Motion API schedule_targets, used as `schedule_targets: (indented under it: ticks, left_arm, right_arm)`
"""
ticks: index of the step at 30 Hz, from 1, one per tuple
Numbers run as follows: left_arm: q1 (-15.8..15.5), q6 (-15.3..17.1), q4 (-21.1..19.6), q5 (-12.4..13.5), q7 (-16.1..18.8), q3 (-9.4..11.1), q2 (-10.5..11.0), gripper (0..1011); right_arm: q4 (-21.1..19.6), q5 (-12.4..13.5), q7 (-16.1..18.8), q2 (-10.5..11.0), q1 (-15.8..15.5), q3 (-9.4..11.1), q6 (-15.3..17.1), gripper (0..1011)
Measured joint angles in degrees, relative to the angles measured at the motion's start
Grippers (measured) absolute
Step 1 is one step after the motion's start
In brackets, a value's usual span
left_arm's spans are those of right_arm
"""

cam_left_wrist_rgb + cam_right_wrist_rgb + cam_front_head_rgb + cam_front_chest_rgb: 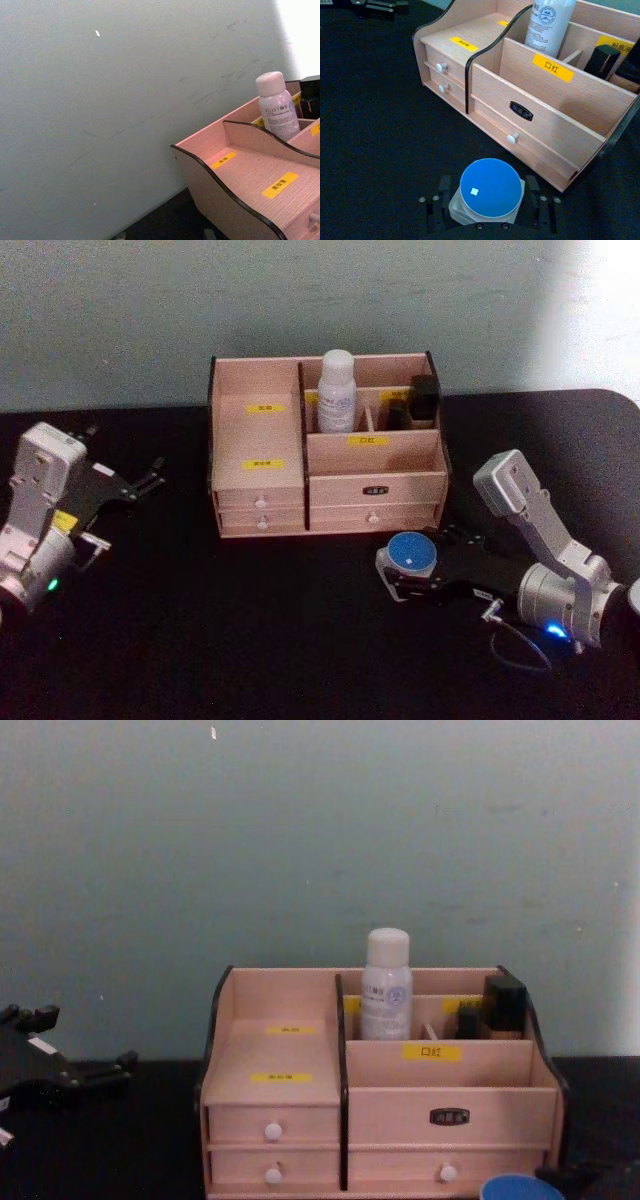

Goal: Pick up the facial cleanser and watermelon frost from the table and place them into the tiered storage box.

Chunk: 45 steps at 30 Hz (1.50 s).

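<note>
While the facial cleanser [337,390] is standing in the tiered storage box [375,485], my right gripper [412,562] is closing on the watermelon frost [491,187] just before it; left gripper [140,480] idling beside

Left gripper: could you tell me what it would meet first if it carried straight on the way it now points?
The left gripper would probably meet the wall behind the table first, though depth is hard to judge.
</note>
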Motion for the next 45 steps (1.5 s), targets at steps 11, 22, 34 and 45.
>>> schedule_targets:
  ticks: [11,22,34,45]
  left_arm:
    - [0.00,0.00,0.00,0.00,0.00,0.00,0.00,1001]
    - [0.00,0.00,0.00,0.00,0.00,0.00,0.00,1001]
    - [0.00,0.00,0.00,0.00,0.00,0.00,0.00,1001]
    - [0.00,0.00,0.00,0.00,0.00,0.00,0.00,1001]
  right_arm:
    - [-0.04,0.01,0.00,0.01,-0.03,0.05,-0.04,711]
    - [-0.04,0.01,0.00,0.01,-0.03,0.05,-0.04,712]
    - [-2.79,1.90,0.76,0.66,1.27,0.97,0.79,712]
    - [-1.47,3.14,0.82,-1.38,5.82,-0.13,1.38,712]
